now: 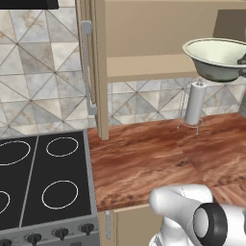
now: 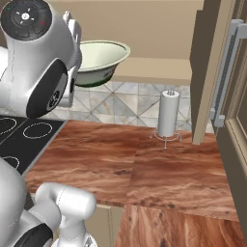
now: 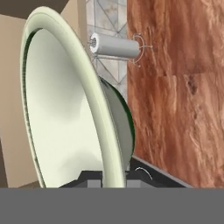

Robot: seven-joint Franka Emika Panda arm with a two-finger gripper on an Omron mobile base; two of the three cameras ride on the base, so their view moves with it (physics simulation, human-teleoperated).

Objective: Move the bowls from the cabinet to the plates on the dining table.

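Cabinet (image 1: 144,29): seen standing open above the counter, its doors swung out to left and right, its shelf running along the far wall.
Counter (image 1: 144,163): a reddish-brown wood top is seen below the cabinet, with a black stove (image 1: 38,178) at its left end.
Bowl (image 1: 217,56): the pale green-white bowl is held in the air just in front of the shelf edge, clear of it, roughly level in the base views; no plate or dining table is seen from here.
Paper towel holder (image 1: 194,103): stood upright on the counter below and behind the bowl, against the tiled wall.
Gripper (image 3: 114,178): pressed together on the bowl's rim, the rim pinched between the tips.
Risk: the grip is judged thin, taken on one edge only, so the bowl could be tipped or slipped loose by a fast swing. The right door or the towel holder could be struck if the bowl is lowered or swung wide.
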